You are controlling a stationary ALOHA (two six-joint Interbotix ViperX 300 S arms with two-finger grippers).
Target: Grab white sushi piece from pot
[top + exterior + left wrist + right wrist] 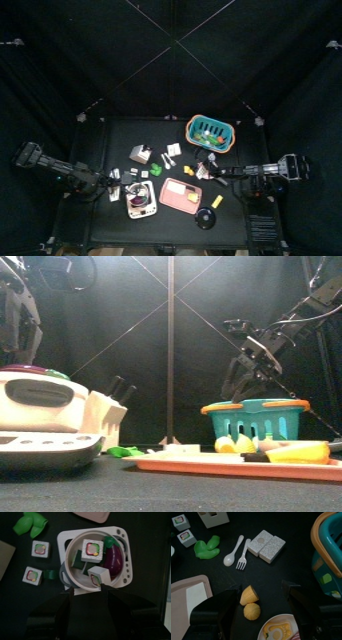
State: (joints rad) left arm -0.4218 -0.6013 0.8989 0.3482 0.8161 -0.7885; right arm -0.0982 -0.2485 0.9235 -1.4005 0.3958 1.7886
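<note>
The pot (75, 584) has a pale rim and sits in a white holder. In it lie two small white sushi pieces with coloured centres, one near the middle (92, 548) and one by the rim (98, 577), beside a purple eggplant (113, 555). My left gripper (89, 596) is open just above the pot's rim, with the nearer sushi piece beyond its empty jaw tips. In the top view the pot (139, 203) is at the front left with the left gripper (118, 192) next to it. My right gripper (262, 601) is open and empty over two yellow pieces (250, 595).
Two more white sushi pieces (40, 548) and a green toy (30, 524) lie outside the pot. A pink tray (181, 192), teal basket (210, 130) and black dish (207, 218) stand to the right. A spoon (231, 554), a fork (242, 555) and white blocks (265, 545) lie near the right gripper.
</note>
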